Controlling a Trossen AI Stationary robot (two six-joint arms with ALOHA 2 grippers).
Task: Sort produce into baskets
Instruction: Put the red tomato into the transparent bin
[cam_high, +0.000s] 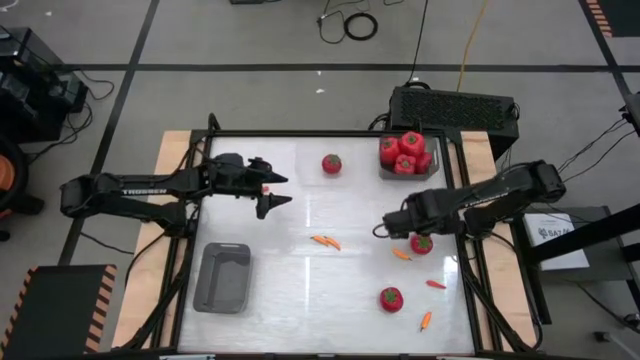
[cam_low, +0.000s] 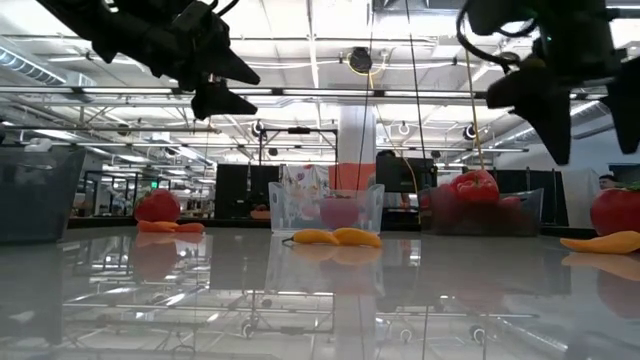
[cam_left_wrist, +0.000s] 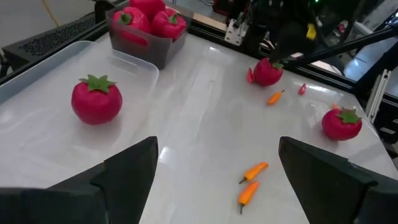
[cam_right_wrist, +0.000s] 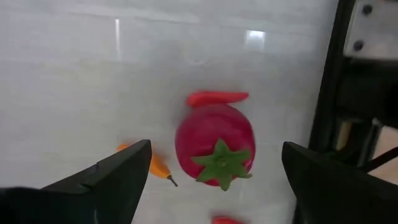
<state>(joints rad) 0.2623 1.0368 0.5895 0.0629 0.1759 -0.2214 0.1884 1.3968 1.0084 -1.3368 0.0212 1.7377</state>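
Observation:
My right gripper (cam_high: 412, 230) is open and points down above a red tomato (cam_right_wrist: 215, 147) at the table's right; its fingers are still above the tomato without touching it. A small red pepper (cam_right_wrist: 217, 98) and an orange pepper (cam_right_wrist: 155, 165) lie beside this tomato. My left gripper (cam_high: 272, 191) is open and empty, raised over the table's left half. A grey basket (cam_high: 405, 160) at the far right holds several red bell peppers. A second grey basket (cam_high: 222, 277) stands empty at the near left. Other tomatoes rest at the far middle (cam_high: 331, 164) and near right (cam_high: 390, 298).
Two orange peppers (cam_high: 325, 241) lie at the table's middle; a red pepper (cam_high: 435, 284) and an orange one (cam_high: 425, 320) lie near right. A clear container (cam_left_wrist: 124, 59) holds the far tomato. A black box (cam_high: 455, 108) sits beyond the far right edge.

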